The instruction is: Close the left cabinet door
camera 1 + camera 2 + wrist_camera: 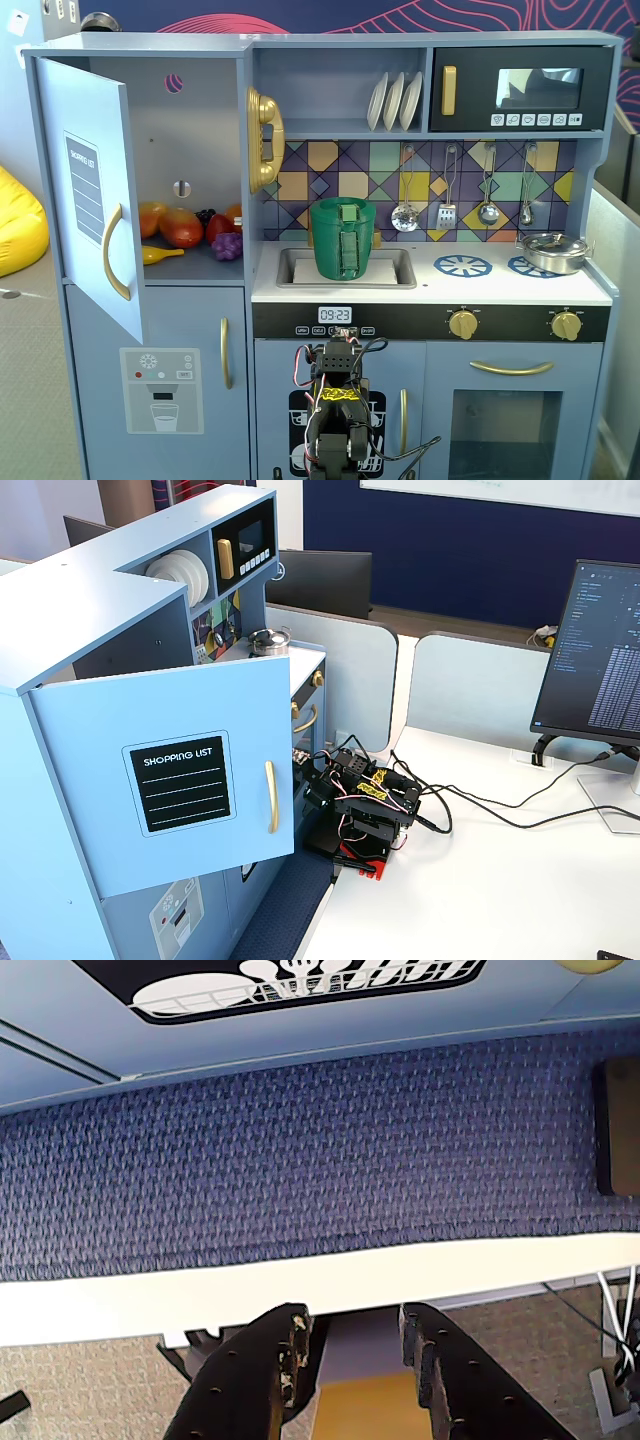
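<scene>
The left cabinet door [95, 215] is light blue, with a black "SHOPPING LIST" panel and a curved gold handle [115, 250]. It stands swung wide open at the upper left of the toy kitchen. In the other fixed view the door [170, 780] faces the camera, its handle [270, 796] towards the arm. My arm [335, 400] sits folded low in front of the kitchen's lower middle, well below and right of the door, also seen on the white desk [365, 800]. In the wrist view my gripper [350, 1320] is open and empty, its black fingers [280, 1360] over the desk edge.
Toy fruit [185, 228] lies in the open compartment. A green basket [342, 238] stands in the sink and a pot [553, 250] on the stove. The dish-rack door [300, 980] and blue carpet [300, 1160] lie ahead of the gripper. A monitor [600, 650] and cables [500, 815] are on the desk.
</scene>
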You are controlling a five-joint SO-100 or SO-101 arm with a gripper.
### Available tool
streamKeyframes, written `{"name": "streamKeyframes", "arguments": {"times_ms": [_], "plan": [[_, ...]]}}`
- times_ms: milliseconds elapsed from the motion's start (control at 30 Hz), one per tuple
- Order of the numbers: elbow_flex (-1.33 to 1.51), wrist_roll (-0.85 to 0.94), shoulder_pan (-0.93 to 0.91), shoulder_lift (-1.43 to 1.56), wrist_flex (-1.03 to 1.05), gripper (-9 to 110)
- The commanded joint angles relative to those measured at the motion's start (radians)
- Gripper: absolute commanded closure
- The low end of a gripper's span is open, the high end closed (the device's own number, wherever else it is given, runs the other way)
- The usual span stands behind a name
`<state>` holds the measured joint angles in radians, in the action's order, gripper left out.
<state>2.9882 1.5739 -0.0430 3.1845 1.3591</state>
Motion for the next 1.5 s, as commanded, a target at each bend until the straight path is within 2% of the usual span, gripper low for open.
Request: {"name": "streamKeyframes", "arguments": {"times_ms": [0, 333, 433, 500, 567, 700, 867, 1033, 1233, 1467], "plan": [[0.011, -0.06, -0.003, -0.005, 0.173, 101], [0.011, -0.06, 0.006, -0.005, 0.173, 101], [0.003, 0.003, 0.058, -0.006, 0.149, 101], [-0.061, -0.078, 0.227, -0.011, 0.129, 101], [-0.156, -0.178, 0.477, -0.044, 0.034, 101], [-0.356, -0.195, 0.962, -0.091, -0.189, 102], [-0.485, 0.156, 1.353, -0.16, -0.403, 102], [-0.483, 0.324, 1.743, -0.293, -0.811, 102], [-0.525, 0.403, 1.925, -0.601, -1.327, 102], [-0.928, 0.454, 1.907, -1.023, -1.413, 102]]}}
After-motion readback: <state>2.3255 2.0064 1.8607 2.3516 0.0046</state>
